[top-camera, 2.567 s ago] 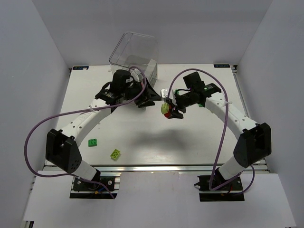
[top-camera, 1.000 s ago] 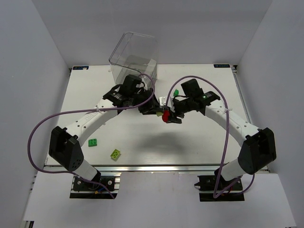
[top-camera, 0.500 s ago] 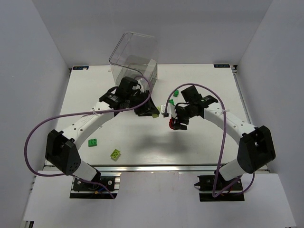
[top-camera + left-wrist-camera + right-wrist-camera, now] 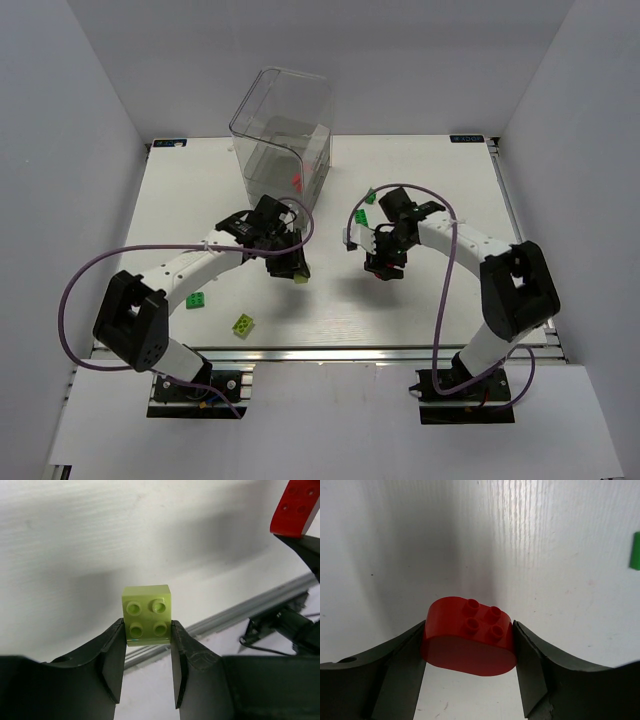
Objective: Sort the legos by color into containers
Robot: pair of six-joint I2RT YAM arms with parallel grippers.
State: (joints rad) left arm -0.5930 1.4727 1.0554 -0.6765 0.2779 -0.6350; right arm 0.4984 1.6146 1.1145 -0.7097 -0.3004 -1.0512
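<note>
1. From overhead: the left gripper (image 4: 296,270) hangs over the middle of the table (image 4: 440,305), closed on a yellow-green brick (image 4: 300,279). The right gripper (image 4: 383,270), near it, clasps a red brick (image 4: 375,267). The clear box (image 4: 285,120) stands at the far edge.
2. Left wrist: narrow-set jaws pinch the yellow-green brick by its sides, studs toward the camera.
3. Right wrist: wider-set jaws clamp the rounded red brick's ends, above the table.
</note>
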